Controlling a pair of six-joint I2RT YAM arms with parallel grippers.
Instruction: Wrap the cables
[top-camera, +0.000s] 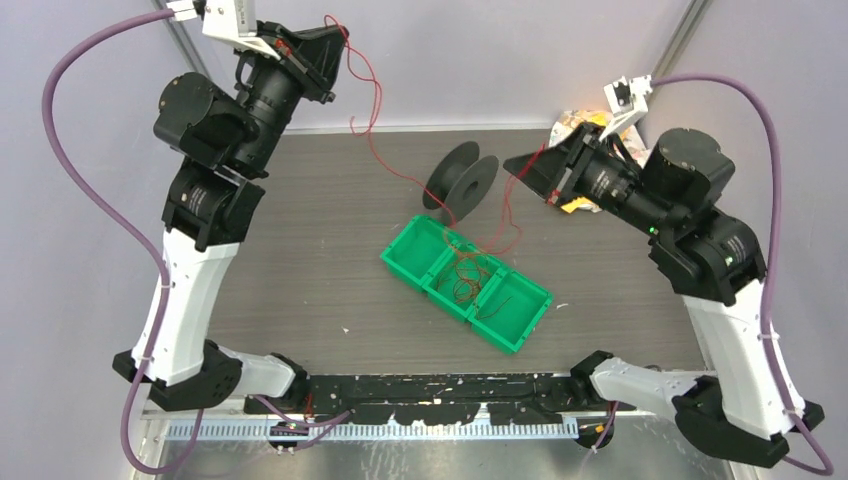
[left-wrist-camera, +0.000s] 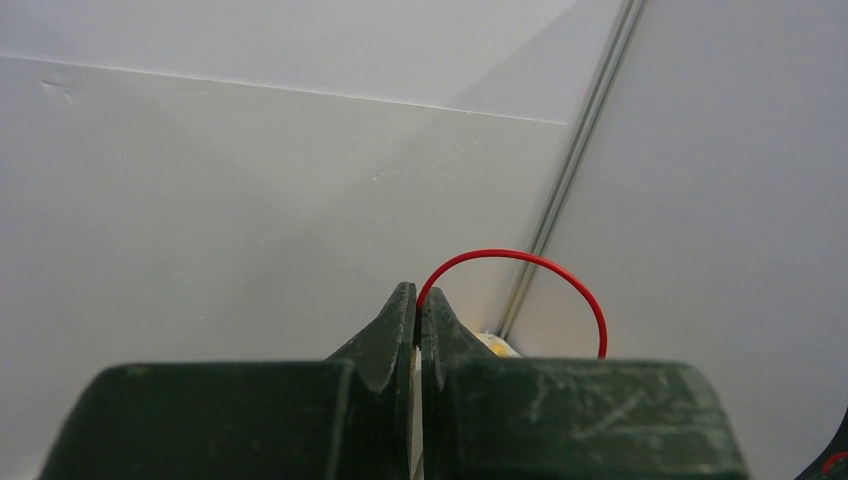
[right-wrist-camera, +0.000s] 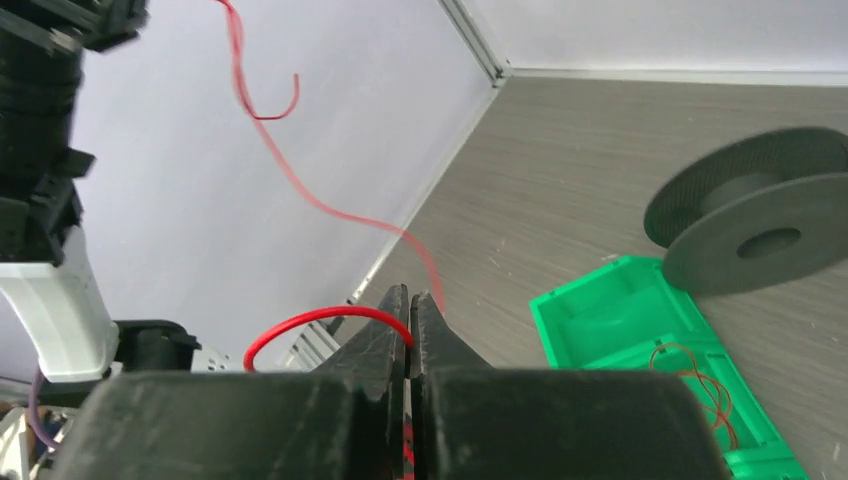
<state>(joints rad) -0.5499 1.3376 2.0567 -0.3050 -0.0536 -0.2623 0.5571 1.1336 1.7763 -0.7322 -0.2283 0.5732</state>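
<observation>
A thin red cable (top-camera: 376, 92) hangs from my left gripper (top-camera: 338, 42), which is raised high at the back left and shut on it. In the left wrist view the cable (left-wrist-camera: 520, 256) arcs out of the closed gripper (left-wrist-camera: 417, 294). The cable runs down past the black spool (top-camera: 462, 180), which lies on the table. My right gripper (top-camera: 512, 163) is just right of the spool and shut on a red cable too. The right wrist view shows a red loop (right-wrist-camera: 300, 320) at the closed gripper (right-wrist-camera: 411, 298). More red cable (top-camera: 470, 280) curls in the green tray.
The green three-compartment tray (top-camera: 410, 250) sits mid-table, in front of the spool; it also shows in the right wrist view (right-wrist-camera: 620, 300) below the spool (right-wrist-camera: 760, 215). A crumpled yellow-white wrapper (top-camera: 578, 122) lies at the back right behind the right arm. Walls close off the back.
</observation>
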